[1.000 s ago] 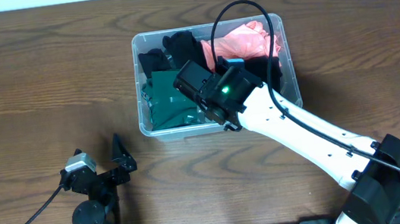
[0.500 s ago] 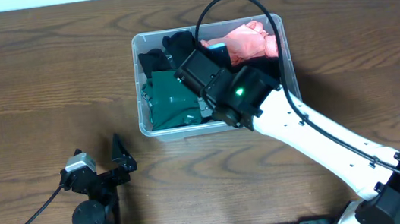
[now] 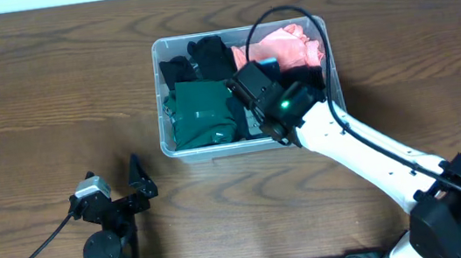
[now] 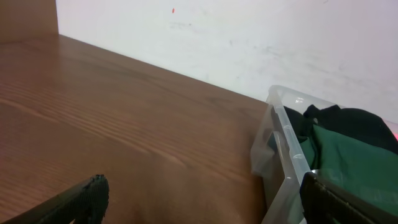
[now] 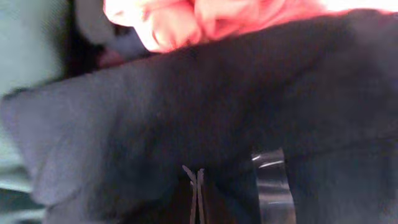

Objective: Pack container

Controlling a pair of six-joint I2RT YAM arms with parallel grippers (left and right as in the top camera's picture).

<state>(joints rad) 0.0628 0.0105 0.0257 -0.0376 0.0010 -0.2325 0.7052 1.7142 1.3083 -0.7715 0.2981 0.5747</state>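
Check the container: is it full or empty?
Mostly full. The container holds a green cloth, black cloths and a pink cloth covering most of its floor; pile height, cannot tell.

Left gripper (image 3: 113, 174) spread; right gripper (image 5: 197, 191) perhaps pinched.

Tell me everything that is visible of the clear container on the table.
The container is a clear plastic rectangular bin with rounded corners and a rolled rim. It stands upright and without a lid on the wooden table. Inside lie a dark green cloth, black cloths and a pink cloth. The right arm reaches in over its near-side rim.
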